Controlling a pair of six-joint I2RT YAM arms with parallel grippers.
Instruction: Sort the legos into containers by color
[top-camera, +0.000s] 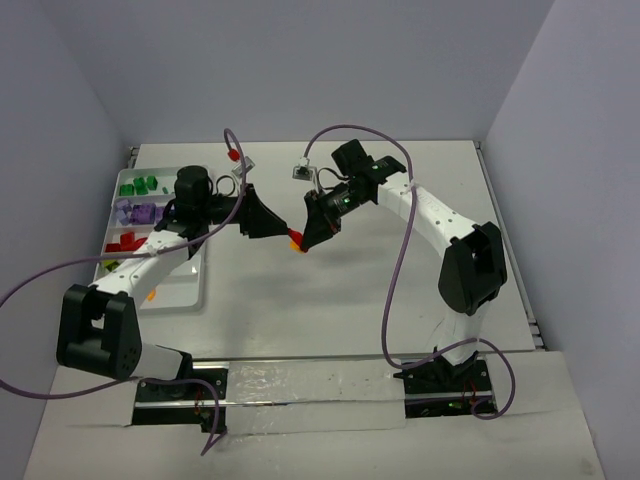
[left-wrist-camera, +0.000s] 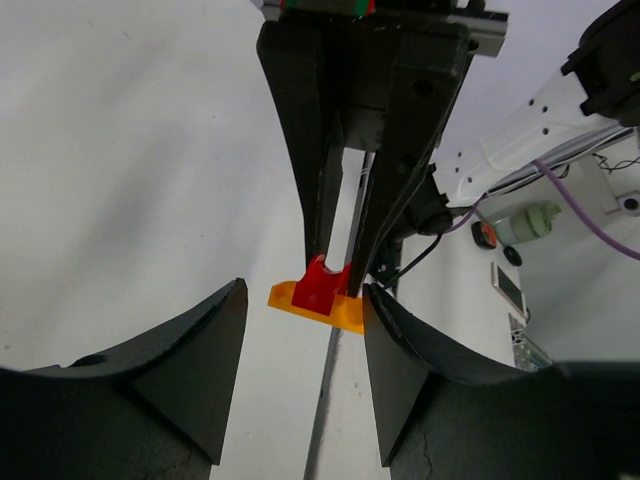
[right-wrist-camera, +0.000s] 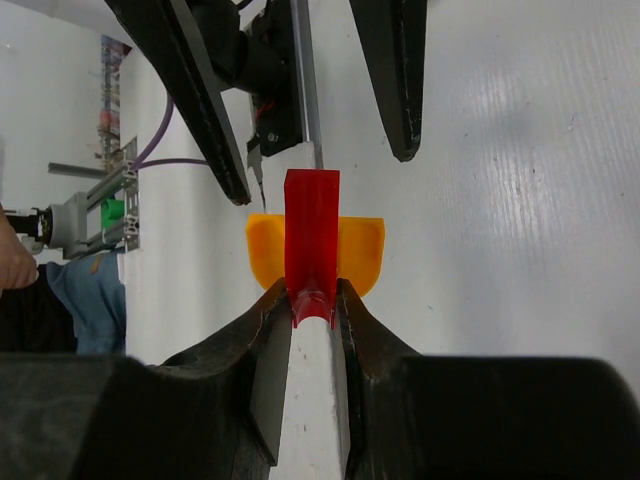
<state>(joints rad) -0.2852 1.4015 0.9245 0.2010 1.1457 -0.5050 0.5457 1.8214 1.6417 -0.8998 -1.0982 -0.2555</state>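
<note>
Above the table's middle, my right gripper (right-wrist-camera: 313, 292) is shut on a red lego (right-wrist-camera: 312, 230) that is stuck onto a flat orange lego (right-wrist-camera: 362, 250). Facing it, my left gripper (left-wrist-camera: 303, 300) stands open, with one finger on each side of the orange lego (left-wrist-camera: 345, 312). Its right finger meets the plate's end, while its left finger is well apart. The top view shows the pair of legos (top-camera: 295, 240) between the two gripper tips. At the left lies the white tray of containers (top-camera: 180, 285), holding green (top-camera: 140, 184), purple (top-camera: 135, 212), red (top-camera: 125, 243) and lime (top-camera: 108, 266) legos in separate compartments.
One orange lego (top-camera: 150, 296) lies in the tray's nearest compartment. A small whitish camera is mounted on each gripper. Purple cables loop over both arms.
</note>
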